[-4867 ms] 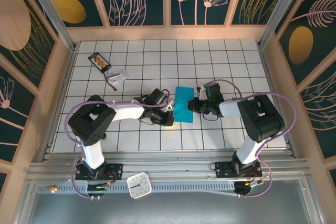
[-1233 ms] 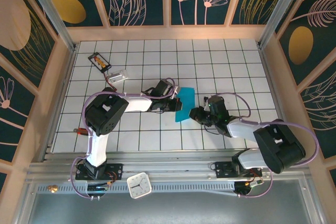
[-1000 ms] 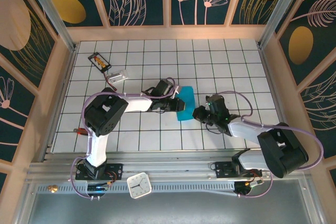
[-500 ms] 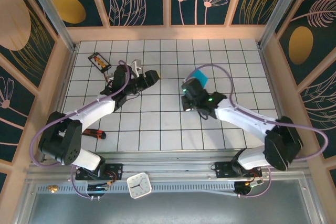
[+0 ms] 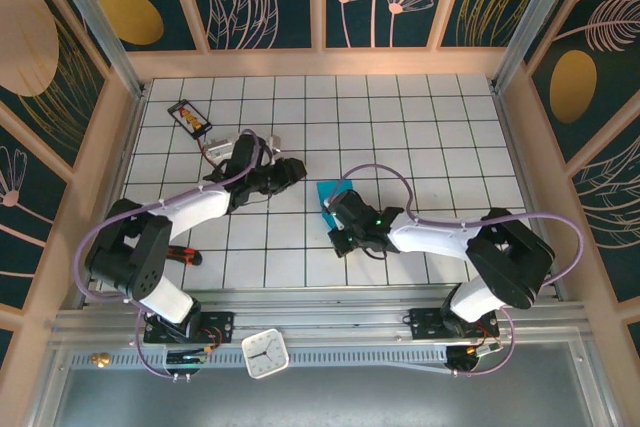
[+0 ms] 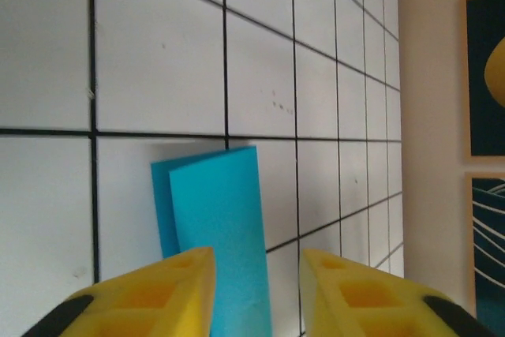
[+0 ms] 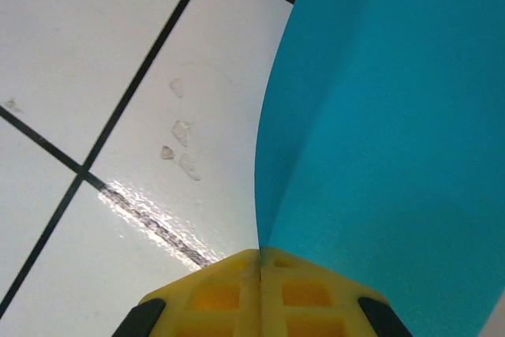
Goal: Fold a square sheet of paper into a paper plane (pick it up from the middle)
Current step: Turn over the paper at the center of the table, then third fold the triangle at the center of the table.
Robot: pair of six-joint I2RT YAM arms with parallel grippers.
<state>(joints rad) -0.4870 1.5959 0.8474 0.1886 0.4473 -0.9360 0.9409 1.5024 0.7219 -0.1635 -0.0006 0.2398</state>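
The square sheet of paper point(image 5: 324, 193) is teal-blue and folded into a narrow double layer near the middle of the tiled table. My right gripper point(image 5: 335, 215) sits at its near edge, and in the right wrist view the yellow fingers point(image 7: 229, 293) are pressed together on the sheet point(image 7: 387, 116), which curves up and away from them. My left gripper point(image 5: 298, 169) hovers just left of the paper, open. In the left wrist view its gripper point(image 6: 256, 262) has a clear gap between the pads, and the folded sheet point(image 6: 213, 219) lies on the tiles ahead and below.
A small black card with orange marks point(image 5: 190, 117) and a clear plastic piece point(image 5: 226, 144) lie at the back left. A red-and-black tool point(image 5: 181, 254) rests by the left arm. A white clock point(image 5: 265, 354) sits on the front rail. Wooden walls enclose the table point(image 5: 450, 117).
The right gripper has carried the paper from the back middle down and left toward the table's centre. The left gripper has shifted slightly left and farther back, away from the paper.
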